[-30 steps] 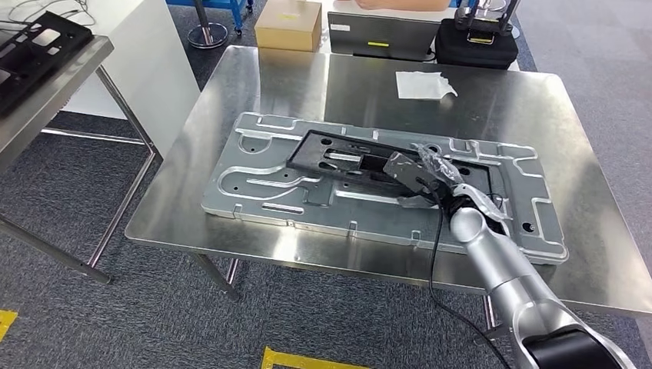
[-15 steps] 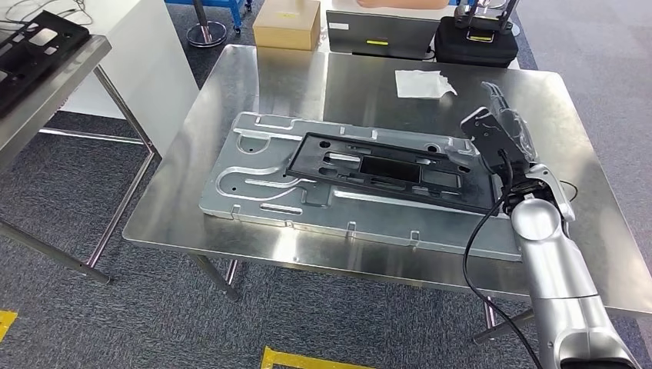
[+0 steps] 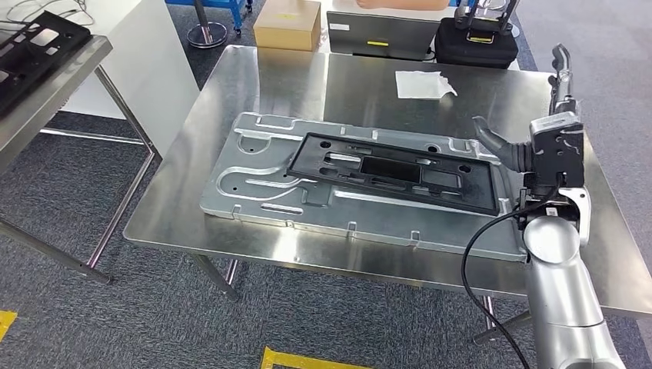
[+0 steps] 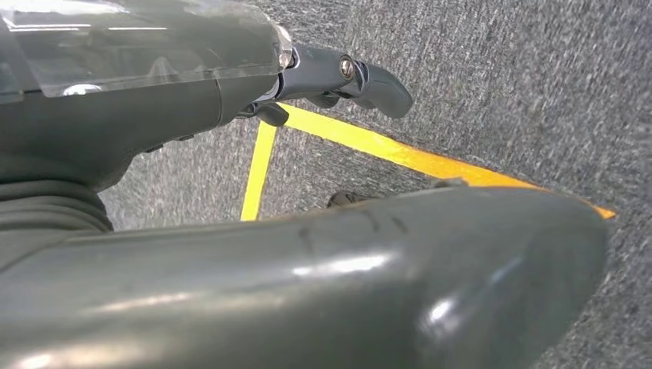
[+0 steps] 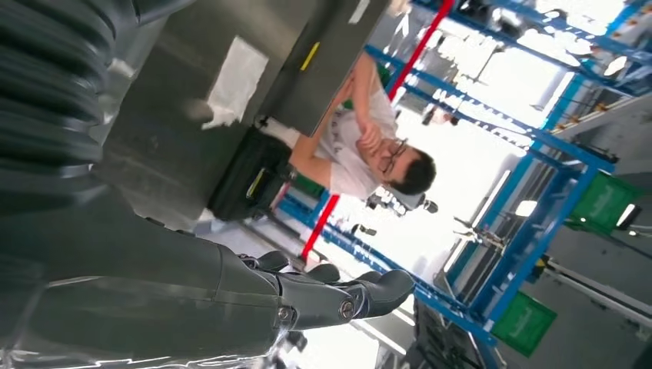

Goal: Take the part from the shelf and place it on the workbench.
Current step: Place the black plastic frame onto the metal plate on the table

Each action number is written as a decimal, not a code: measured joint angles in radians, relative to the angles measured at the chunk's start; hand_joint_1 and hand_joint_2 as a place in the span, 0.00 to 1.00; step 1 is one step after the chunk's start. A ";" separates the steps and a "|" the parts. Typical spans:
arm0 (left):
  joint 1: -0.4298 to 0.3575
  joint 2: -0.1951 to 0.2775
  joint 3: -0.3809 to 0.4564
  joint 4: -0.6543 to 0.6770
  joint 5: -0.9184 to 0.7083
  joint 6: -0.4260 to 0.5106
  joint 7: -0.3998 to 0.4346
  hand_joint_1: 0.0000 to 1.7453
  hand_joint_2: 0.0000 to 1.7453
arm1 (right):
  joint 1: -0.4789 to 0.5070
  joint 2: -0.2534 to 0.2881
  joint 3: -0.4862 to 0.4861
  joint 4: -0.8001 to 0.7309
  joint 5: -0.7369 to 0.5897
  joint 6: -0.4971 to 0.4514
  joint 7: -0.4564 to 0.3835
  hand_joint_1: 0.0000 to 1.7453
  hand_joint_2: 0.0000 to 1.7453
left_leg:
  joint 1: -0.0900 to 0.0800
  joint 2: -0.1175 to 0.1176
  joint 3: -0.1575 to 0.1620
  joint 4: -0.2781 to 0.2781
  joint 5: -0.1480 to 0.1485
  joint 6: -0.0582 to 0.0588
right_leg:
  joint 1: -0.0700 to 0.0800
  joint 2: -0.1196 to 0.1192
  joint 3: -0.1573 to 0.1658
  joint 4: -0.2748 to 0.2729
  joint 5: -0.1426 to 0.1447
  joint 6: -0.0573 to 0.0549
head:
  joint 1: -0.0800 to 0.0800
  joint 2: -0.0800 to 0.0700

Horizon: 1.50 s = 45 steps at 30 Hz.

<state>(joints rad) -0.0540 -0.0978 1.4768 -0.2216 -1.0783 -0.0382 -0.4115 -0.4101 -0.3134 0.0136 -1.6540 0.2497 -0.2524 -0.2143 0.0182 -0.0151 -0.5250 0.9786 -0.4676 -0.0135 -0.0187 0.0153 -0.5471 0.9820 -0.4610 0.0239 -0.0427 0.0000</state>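
Right hand (image 3: 552, 127) now raised off part (image 3: 392, 171), open, empty.

Black part on bare silver metal, over grey carpet with yellow tape.

The part (image 3: 392, 171) is matt black; it lies on a pale silver pressed plate (image 3: 254, 173), which sits on the brushed steel-grey bench (image 3: 261, 77). At 12 o'clock on the bench is a white crumpled sheet (image 3: 424, 84); beyond it stand a tan cardboard box (image 3: 288, 24), a dark grey case with a yellow label (image 3: 382, 34) and a black bag (image 3: 477, 44). At 3 o'clock the right hand (image 3: 547, 131) is dark grey, on a glossy silver arm (image 3: 560, 292) with a black cable. The carpet (image 3: 115, 307) is mottled grey-blue, crossed by yellow tape (image 3: 300, 360). The left hand (image 4: 338, 77) is dark grey above the same tape.
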 joint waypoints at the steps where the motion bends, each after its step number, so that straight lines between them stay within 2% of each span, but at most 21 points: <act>1: 0.001 -0.001 0.005 0.000 0.007 0.005 -0.001 0.00 0.00 | 0.011 0.001 -0.001 -0.010 -0.032 -0.001 -0.006 0.00 0.25 | 0.000 0.000 0.000 0.001 -0.001 0.001 | 0.000 0.000 0.001 0.000 0.000 0.001 | 0.000 0.000; 2: 0.001 -0.003 0.011 0.000 0.015 0.011 -0.001 0.00 0.00 | 0.025 0.002 -0.001 -0.021 -0.063 -0.002 -0.013 0.00 0.00 | -0.001 0.000 0.000 0.002 -0.002 0.002 | -0.001 0.000 0.001 0.000 -0.001 0.001 | 0.000 0.000; 6: 0.002 -0.016 0.038 0.000 0.045 0.041 0.001 0.00 0.00 | 0.079 0.004 0.000 -0.053 -0.148 -0.002 -0.047 0.00 0.00 | -0.005 0.000 -0.001 0.008 -0.004 0.011 | -0.004 0.001 0.004 -0.001 0.000 0.009 | 0.000 0.000; 9: 0.001 -0.032 0.055 0.000 0.072 0.067 0.005 0.00 0.00 | 0.110 0.002 -0.001 -0.065 -0.182 -0.002 -0.073 0.00 0.00 | 0.000 0.007 0.011 -0.015 0.012 0.026 | -0.004 -0.001 0.004 0.007 -0.009 0.020 | 0.000 0.000; 11: 0.000 -0.045 0.062 0.000 0.094 0.084 0.006 0.00 0.00 | 0.135 -0.001 -0.003 -0.068 -0.204 -0.001 -0.096 0.00 0.00 | 0.005 0.013 0.019 -0.031 0.021 0.033 | -0.005 -0.005 -0.033 0.090 -0.062 0.023 | 0.000 0.000; 13: 0.001 -0.057 0.069 -0.001 0.117 0.099 0.006 0.00 0.00 | 0.173 -0.004 -0.009 -0.069 -0.226 0.001 -0.121 0.00 0.00 | 0.006 0.013 0.019 -0.031 0.021 0.035 | -0.009 -0.006 -0.099 0.223 -0.117 0.030 | 0.000 0.000; 14: 0.001 -0.063 0.072 -0.001 0.127 0.105 0.006 0.00 0.00 | 0.194 -0.005 -0.012 -0.069 -0.233 0.001 -0.131 0.00 0.00 | 0.006 0.013 0.018 -0.028 0.019 0.034 | -0.012 -0.007 -0.122 0.265 -0.123 0.034 | 0.000 0.000; 16: 0.003 -0.074 0.075 -0.001 0.139 0.112 0.006 0.00 0.00 | 0.232 -0.004 -0.022 -0.079 -0.232 -0.007 -0.150 0.00 0.00 | 0.011 0.008 0.016 -0.019 0.014 0.028 | -0.021 -0.008 -0.113 0.236 -0.075 0.044 | 0.000 0.000; 19: 0.002 -0.084 0.077 -0.002 0.145 0.113 0.005 0.00 0.00 | 0.286 0.002 -0.050 -0.109 -0.197 -0.033 -0.167 0.00 0.00 | 0.018 -0.009 0.003 0.008 -0.002 0.004 | -0.032 0.015 -0.024 0.061 0.002 0.055 | 0.000 0.000; 21: 0.001 -0.087 0.078 -0.003 0.145 0.110 0.005 0.00 0.00 | 0.323 0.010 -0.073 -0.130 -0.157 -0.052 -0.170 0.00 0.00 | 0.016 -0.021 -0.007 0.020 -0.004 -0.012 | -0.029 0.027 -0.014 0.041 -0.004 0.043 | 0.000 0.000; 24: 0.004 -0.089 0.078 -0.003 0.141 0.099 0.005 0.00 0.00 | 0.365 0.030 -0.108 -0.166 -0.093 -0.071 -0.169 0.00 0.00 | 0.018 -0.025 -0.024 0.039 -0.015 -0.029 | -0.026 0.006 -0.029 0.045 -0.001 0.011 | 0.000 0.000; 26: 0.006 -0.089 0.078 -0.003 0.138 0.093 0.006 0.00 0.00 | 0.387 0.045 -0.130 -0.189 -0.060 -0.078 -0.167 0.00 0.00 | 0.019 -0.008 -0.060 0.124 -0.082 -0.031 | -0.023 -0.012 -0.040 0.043 0.007 -0.009 | 0.000 0.000; 28: 0.005 -0.089 0.078 -0.003 0.137 0.087 0.006 0.00 0.00 | 0.410 0.064 -0.151 -0.207 -0.028 -0.082 -0.163 0.00 0.00 | 0.016 0.004 -0.111 0.260 -0.162 -0.029 | -0.012 -0.031 -0.053 0.043 0.016 -0.022 | 0.000 0.000; 29: 0.005 -0.089 0.078 -0.003 0.137 0.084 0.006 0.00 0.00 | 0.421 0.074 -0.160 -0.215 -0.012 -0.085 -0.161 0.00 0.00 | 0.014 0.005 -0.124 0.309 -0.181 -0.027 | -0.006 -0.041 -0.059 0.043 0.020 -0.026 | 0.000 0.000; 31: 0.006 -0.089 0.078 -0.003 0.137 0.081 0.006 0.00 0.00 | 0.438 0.093 -0.176 -0.229 0.008 -0.089 -0.158 0.00 0.00 | 0.008 0.009 -0.098 0.302 -0.159 -0.017 | 0.005 -0.059 -0.071 0.044 0.029 -0.031 | 0.000 0.000; 34: 0.003 -0.089 0.078 -0.004 0.136 0.081 0.007 0.00 0.00 | 0.452 0.113 -0.195 -0.248 0.034 -0.092 -0.155 0.00 0.00 | -0.012 0.051 0.038 0.095 -0.087 0.013 | 0.017 -0.084 -0.082 0.044 0.046 -0.030 | 0.000 0.000; 36: -0.001 -0.090 0.077 -0.004 0.135 0.081 0.009 0.00 0.00 | 0.459 0.128 -0.206 -0.259 0.058 -0.093 -0.152 0.00 0.00 | -0.023 0.077 0.079 0.016 -0.073 0.024 | 0.018 -0.102 -0.082 0.043 0.057 -0.021 | 0.000 0.000; 39: -0.001 -0.093 0.077 -0.004 0.136 0.081 0.012 0.00 0.00 | 0.467 0.146 -0.217 -0.273 0.081 -0.093 -0.149 0.00 0.00 | -0.026 0.057 0.062 -0.004 -0.044 0.038 | 0.014 -0.118 -0.083 0.038 0.066 -0.002 | -0.001 0.000; 41: -0.002 -0.095 0.078 -0.004 0.138 0.081 0.013 0.00 0.00 | 0.478 0.156 -0.227 -0.283 0.096 -0.094 -0.146 0.00 0.00 | -0.022 0.039 0.041 -0.015 -0.012 0.052 | 0.011 -0.078 -0.100 0.086 0.001 0.009 | -0.001 0.000; 43: -0.004 -0.096 0.078 -0.004 0.139 0.080 0.013 0.00 0.00 | 0.491 0.167 -0.237 -0.291 0.113 -0.094 -0.143 0.00 0.00 | -0.020 0.021 0.011 -0.015 0.015 0.057 | 0.006 -0.033 -0.130 0.203 -0.101 0.014 | 0.000 0.000; 45: -0.003 -0.097 0.078 -0.005 0.139 0.079 0.013 0.00 0.00 | 0.500 0.180 -0.243 -0.296 0.131 -0.093 -0.138 0.00 0.00 | -0.021 0.000 -0.023 -0.009 0.038 0.055 | 0.006 -0.021 -0.137 0.294 -0.131 0.016 | -0.001 0.000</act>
<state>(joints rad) -0.0573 -0.1953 1.5546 -0.2262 -0.9393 0.0405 -0.3981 0.0900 -0.1329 -0.2298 -1.9503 0.3810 -0.3459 -0.3520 -0.0030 -0.0155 -0.5479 0.9699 -0.4299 0.0418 -0.0130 -0.0055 -0.6843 1.2761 -0.5920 0.0398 -0.0433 0.0000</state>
